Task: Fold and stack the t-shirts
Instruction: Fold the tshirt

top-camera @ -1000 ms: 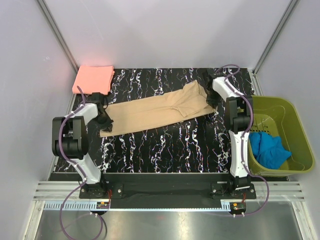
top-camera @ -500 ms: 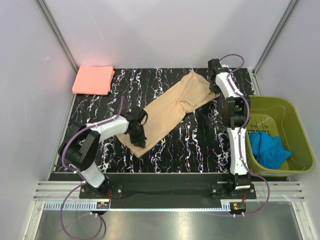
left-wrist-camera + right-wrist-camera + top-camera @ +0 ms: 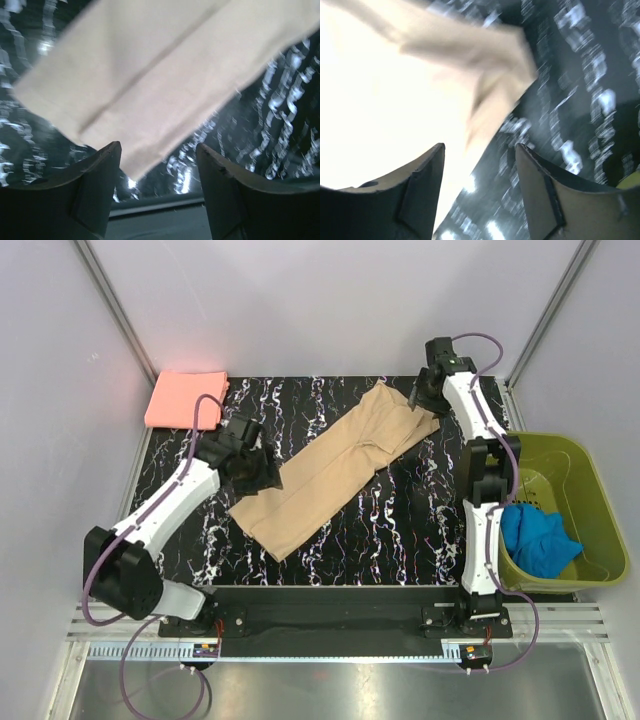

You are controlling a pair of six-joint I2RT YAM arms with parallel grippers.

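Observation:
The tan-beige t-shirt [image 3: 330, 465] lies folded into a long strip, slanting from near left to far right on the black marbled table [image 3: 400, 530]. The salmon-pink t-shirt [image 3: 187, 398] sits folded at the far left corner. My left gripper [image 3: 257, 476] hovers over the strip's near-left end, open and holding nothing; in the left wrist view the tan cloth [image 3: 150, 75] lies flat beyond the spread fingers [image 3: 100, 170]. My right gripper [image 3: 421, 400] is at the strip's far right end, also open, with the tan cloth [image 3: 395, 100] lying loose ahead of it.
An olive-green basket [image 3: 590, 490] stands off the table's right edge with a blue cloth [image 3: 535, 540] inside. Grey walls close in the back and sides. The table's metal front rail [image 3: 330, 595] runs between the arm bases.
Both grippers carried the tan shirt round from lying across the table to a diagonal, then opened and let it go. The left arm lifted; the right rose toward the far corner.

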